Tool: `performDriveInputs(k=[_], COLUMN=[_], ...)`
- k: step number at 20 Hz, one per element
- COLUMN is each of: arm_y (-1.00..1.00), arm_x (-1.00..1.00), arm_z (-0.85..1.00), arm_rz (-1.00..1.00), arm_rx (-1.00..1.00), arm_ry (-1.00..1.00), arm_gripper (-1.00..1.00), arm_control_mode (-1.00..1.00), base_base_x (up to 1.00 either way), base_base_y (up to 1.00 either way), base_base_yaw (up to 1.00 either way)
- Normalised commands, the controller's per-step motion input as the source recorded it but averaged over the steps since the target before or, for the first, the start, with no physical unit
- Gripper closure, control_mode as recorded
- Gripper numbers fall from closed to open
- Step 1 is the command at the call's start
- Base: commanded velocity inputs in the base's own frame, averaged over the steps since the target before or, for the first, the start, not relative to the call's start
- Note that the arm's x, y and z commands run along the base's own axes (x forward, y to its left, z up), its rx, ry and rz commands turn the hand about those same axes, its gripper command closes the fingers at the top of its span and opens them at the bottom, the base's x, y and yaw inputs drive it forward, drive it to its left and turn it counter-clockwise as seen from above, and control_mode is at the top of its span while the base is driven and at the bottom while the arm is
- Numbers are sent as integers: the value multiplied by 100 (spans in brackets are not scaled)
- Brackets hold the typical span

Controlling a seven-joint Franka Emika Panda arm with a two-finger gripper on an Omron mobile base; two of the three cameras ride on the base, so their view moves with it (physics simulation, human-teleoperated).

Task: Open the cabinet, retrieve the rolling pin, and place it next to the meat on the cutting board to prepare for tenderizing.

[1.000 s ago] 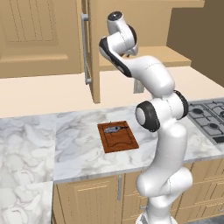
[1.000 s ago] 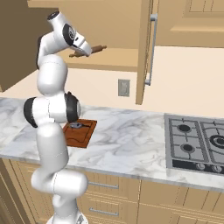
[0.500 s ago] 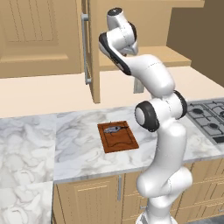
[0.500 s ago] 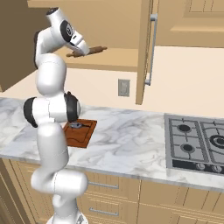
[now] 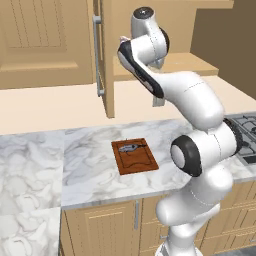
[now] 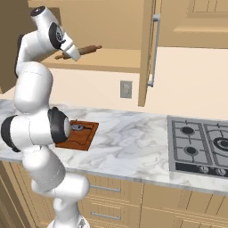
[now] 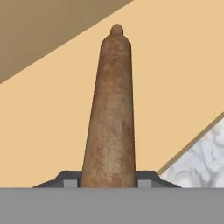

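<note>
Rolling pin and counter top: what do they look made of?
The brown cylindrical rolling pin looks like matt wood, going by its speckled, unglossy surface; the jaws hold it. The white grey-veined counter top looks like polished marble or an imitation; the veining alone cannot settle which.

arm: the white arm (image 5: 190,100) rises from the lower right and bends up toward the open cabinet (image 5: 107,55)
door: it swings out, with its silver handle (image 5: 98,55) showing
table: the cutting board (image 5: 135,156) lies flat on the marble table (image 5: 50,165)
meat: the small grey meat (image 5: 129,147) sits near the board's far edge
</note>
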Motion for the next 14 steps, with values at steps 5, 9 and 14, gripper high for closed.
performDriveInputs(k=[5,9,14], arm_y=[-2,-1,0], arm_x=[-100,-94,-89], arm_z=[-18,-36,-36], arm_rz=[3,3,2], arm_rx=[14,7,1], arm_ry=[-10,-1,0], arm_gripper=[100,100,100], arm_control_mode=[-100,-100,-100], base_base_x=[0,0,0], base_base_y=[0,0,0], base_base_yaw=[0,0,0])
